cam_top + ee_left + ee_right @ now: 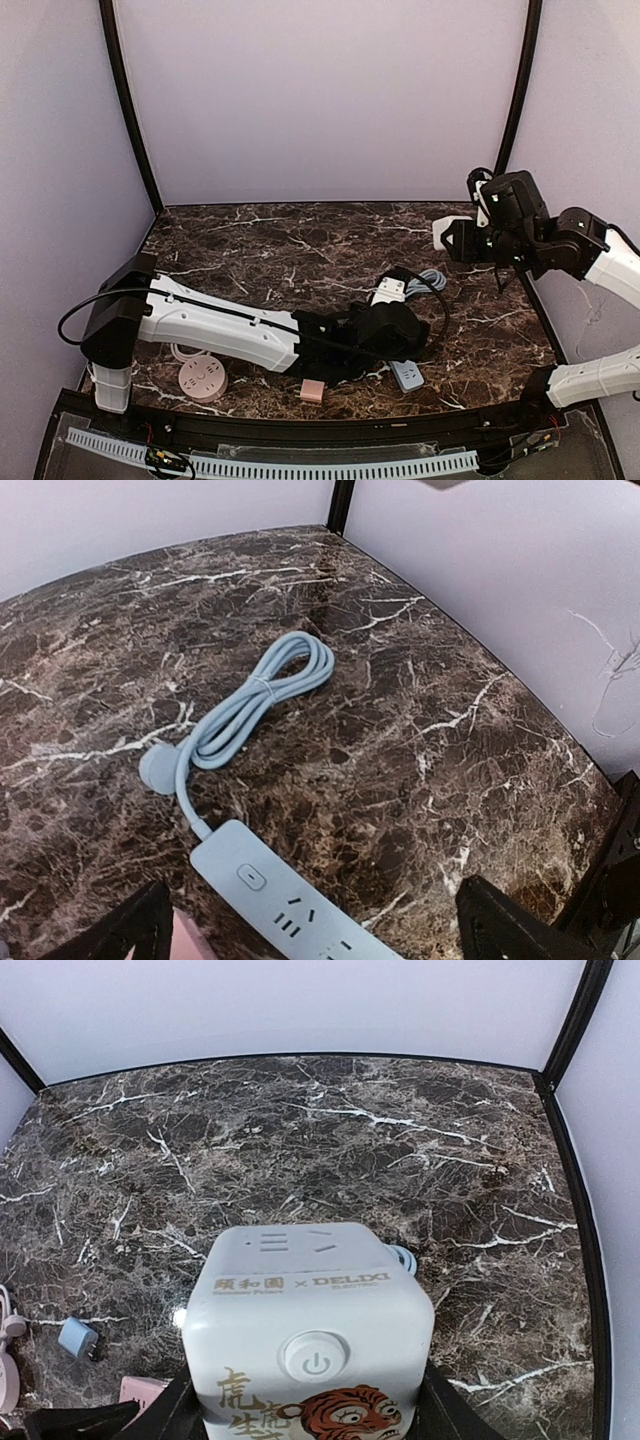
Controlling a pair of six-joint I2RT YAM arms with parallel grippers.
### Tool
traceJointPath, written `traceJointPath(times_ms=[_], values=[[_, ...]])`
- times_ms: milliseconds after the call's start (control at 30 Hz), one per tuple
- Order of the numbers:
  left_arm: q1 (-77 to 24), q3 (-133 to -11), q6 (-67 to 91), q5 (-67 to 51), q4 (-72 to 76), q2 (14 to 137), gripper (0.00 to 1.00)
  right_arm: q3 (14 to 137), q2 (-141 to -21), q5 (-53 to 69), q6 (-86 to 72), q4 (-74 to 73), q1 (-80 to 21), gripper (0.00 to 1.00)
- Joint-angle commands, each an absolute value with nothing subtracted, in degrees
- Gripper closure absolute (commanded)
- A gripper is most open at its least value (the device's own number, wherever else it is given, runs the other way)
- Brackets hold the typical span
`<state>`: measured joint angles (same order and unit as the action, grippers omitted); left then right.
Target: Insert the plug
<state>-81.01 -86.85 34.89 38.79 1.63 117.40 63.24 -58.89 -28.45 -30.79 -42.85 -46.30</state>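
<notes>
A light blue power strip (290,905) lies on the marble table just under my left gripper (320,935). The left gripper is open and empty, with its black fingers (505,925) on either side of the strip. The strip's cable (262,692) is coiled behind it and ends in a round blue plug (158,768). In the top view the left gripper (400,335) hovers over the strip's end (407,375). My right gripper (465,240) is raised at the right and shut on a white cube socket (310,1340) with a tiger print.
The blue plug (388,291) lies beside the blue cable coil (430,280). A pink round socket (203,380) and a small pink block (312,390) sit near the front edge. Walls close in the table (300,240) on three sides.
</notes>
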Motion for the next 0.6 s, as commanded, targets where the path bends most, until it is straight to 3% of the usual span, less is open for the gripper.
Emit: traceJointPath(times_ms=[0,567], values=[[-81.73,-89.7,41.56,38.73,-3.49,119.67,0.01,62.38,-56.05,-30.65,-31.29,-38.71,-45.71,0.7],[-81.83,-105.15,56.33,40.06,-20.03,132.9,0.02,58.11,-52.43,-30.94,-30.59,-36.58,-45.66,0.69]])
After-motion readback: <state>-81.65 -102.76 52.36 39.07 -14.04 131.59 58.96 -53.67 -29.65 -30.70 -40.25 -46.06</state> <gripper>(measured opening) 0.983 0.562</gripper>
